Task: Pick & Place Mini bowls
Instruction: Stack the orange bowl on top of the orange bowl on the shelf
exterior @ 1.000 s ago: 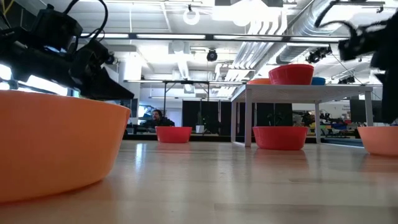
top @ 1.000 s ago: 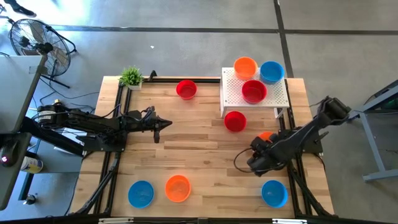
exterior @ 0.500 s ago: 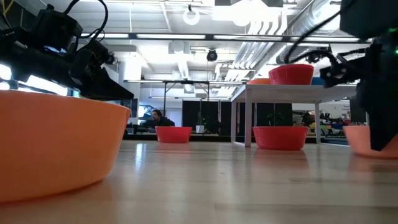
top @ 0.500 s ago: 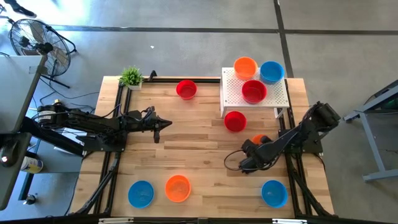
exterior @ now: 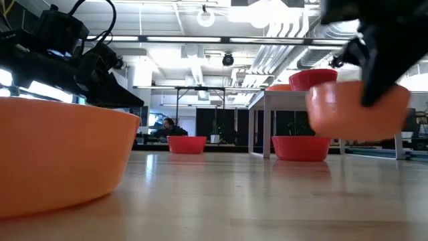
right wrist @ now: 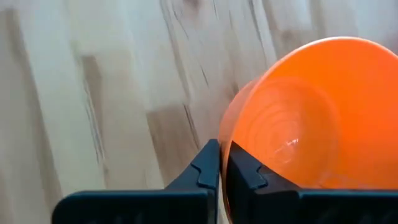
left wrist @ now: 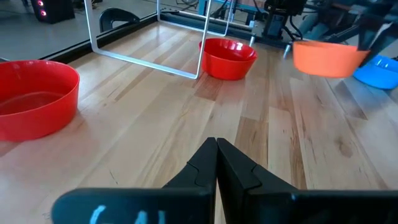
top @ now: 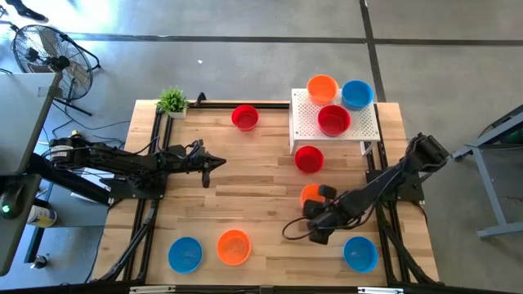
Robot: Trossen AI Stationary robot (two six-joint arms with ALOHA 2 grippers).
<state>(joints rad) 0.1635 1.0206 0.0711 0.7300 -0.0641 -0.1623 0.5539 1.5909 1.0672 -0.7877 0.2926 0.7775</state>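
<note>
The right claw (top: 313,214) has an orange bowl (top: 310,194) pinched by its rim, the two fingers pressed together over the thin wall, as the right wrist view shows plainly. From table height the bowl (exterior: 358,107) hangs clear above the desk (top: 261,196), tilted a little, so I take this as a carry in mid-air, somewhere over the right half of the desk, in front of the white stand (top: 359,131).

The left claw (top: 206,166) waits over the left middle of the desk, fingers together and holding nothing.

As for progress, the bowls lie scattered. Three sit on or at the stand: a red bowl (top: 333,119) on its top, with another orange bowl (top: 322,87) and a blue bowl (top: 357,94) at its far edge. A second red one (top: 308,158) rests on the desk just in front of the stand, and a third red one (top: 244,117) sits near the far edge, not far from the little green plant (top: 172,100). Along the near edge lie a blue bowl (top: 185,254), an orange one (top: 234,247) beside it, and another blue one (top: 359,253) on the right.

Where the bowls are meant to end up I cannot tell. If the stand is the goal, roughly a third are there and five are untouched on the desk, plus the one now in the air.
</note>
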